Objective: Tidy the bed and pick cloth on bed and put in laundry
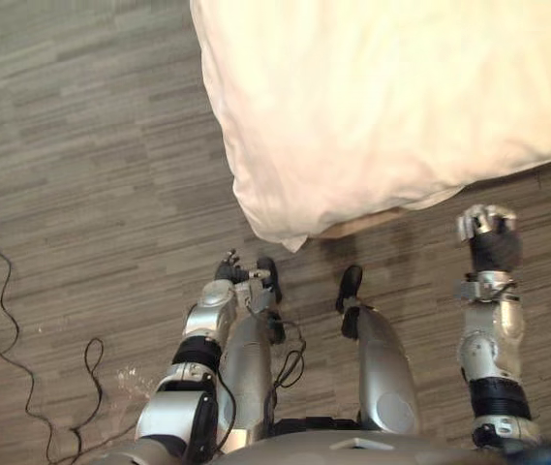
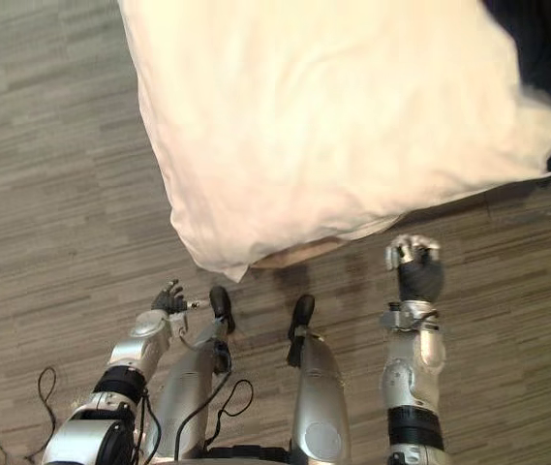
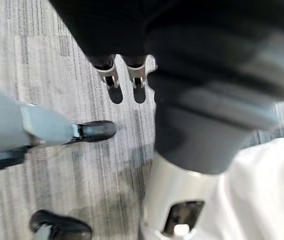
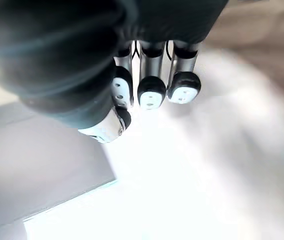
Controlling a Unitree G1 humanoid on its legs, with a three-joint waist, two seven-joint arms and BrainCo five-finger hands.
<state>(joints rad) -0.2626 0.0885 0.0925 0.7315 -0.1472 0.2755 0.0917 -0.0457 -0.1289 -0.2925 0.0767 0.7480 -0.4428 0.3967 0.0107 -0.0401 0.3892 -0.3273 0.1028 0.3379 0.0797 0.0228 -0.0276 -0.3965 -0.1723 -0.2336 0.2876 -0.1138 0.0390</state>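
Bed: a cream-white, softly puffed duvet (image 1: 372, 107) covers it and hangs over the near corner. A tan strip of bed base (image 1: 352, 226) shows under that overhang.
Floor: grey wood-look planks (image 1: 81, 145) lie all around the corner where I stand.
My right hand (image 1: 488, 225): it is raised just beside the duvet's near edge. I judge this puts it within reach of the hem for the tidying pull.
Right fingers (image 4: 151, 95): they are curled in towards the palm with nothing inside them, and pale bedding lies past the tips in the wrist view.
My left hand (image 2: 170, 298): it hangs low beside my left leg, well apart from the bed, and looks idle to me.
Left fingers (image 3: 107, 75): they are loose and relaxed, with bare floor past them and nothing held.
Cloth to pick: I cannot tell any loose garment apart from the bedding. A dark patch (image 2: 546, 58) past the duvet's far right edge could be the cloth or just shadow beyond the bed.
Step in hand: my guess is the tidying comes first, because my raised hand is at the duvet's edge and carries no cloth.
Next move: the right fingers would have to uncurl before they could pinch the hem.
Writing: I can read no label, tag or print on the duvet, the base or the floor.
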